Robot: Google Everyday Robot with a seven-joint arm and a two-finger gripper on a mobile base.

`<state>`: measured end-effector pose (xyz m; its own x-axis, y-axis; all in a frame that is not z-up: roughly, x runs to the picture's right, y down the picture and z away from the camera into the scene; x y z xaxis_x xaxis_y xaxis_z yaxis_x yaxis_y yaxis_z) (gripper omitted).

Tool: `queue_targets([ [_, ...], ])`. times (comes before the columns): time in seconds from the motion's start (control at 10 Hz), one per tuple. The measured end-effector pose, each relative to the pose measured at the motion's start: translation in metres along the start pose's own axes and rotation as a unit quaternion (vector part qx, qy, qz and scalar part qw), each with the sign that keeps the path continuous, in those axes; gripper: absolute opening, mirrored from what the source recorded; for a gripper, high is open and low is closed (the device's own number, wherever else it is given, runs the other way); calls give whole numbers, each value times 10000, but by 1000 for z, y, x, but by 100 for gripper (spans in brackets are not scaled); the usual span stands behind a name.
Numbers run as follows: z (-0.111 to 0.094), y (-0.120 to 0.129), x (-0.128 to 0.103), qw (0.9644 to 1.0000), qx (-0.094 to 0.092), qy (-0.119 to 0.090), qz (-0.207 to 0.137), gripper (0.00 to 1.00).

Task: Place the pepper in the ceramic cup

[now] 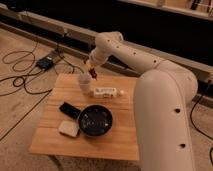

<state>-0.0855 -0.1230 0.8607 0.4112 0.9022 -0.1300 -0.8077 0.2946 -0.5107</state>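
Status: transfer under way, not complete.

- Gripper [92, 72]: held over the far left part of the bench [120, 140], just above and slightly right of the cup [85, 83]. The fingers [91, 69] are pressed together, pinching a small dark red object at their tips, taken to be the pepper [94, 76].
- Pepper: off the bench and in the grip, hanging beside the cup's rim on its right side. It is not inside the cup.
- Cup: upright near the far left corner. Whether it holds anything cannot be told.
- Other items: a white bottle [106, 92] lies on its side just right of the cup. A dark bowl [95, 120] sits near the front, with a black item [69, 109] and a white block [69, 128] to its left.

Done: the pepper is picked up and carried to the cup.

Left: centre the pepper over the mouth, lower it, release, and draw clear. In my judgement the offset toward the rim is the main risk; a release here could drop the pepper outside.
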Motion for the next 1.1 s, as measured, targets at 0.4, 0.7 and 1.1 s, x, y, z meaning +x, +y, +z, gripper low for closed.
queue_targets([
  [0.4,15,10,-16,9996,-119,-273,-37,0],
  [0.7,34,15,-20,9990,-166,-413,-24,0],
  [1.1,50,26,-28,9980,-268,-581,-13,0],
])
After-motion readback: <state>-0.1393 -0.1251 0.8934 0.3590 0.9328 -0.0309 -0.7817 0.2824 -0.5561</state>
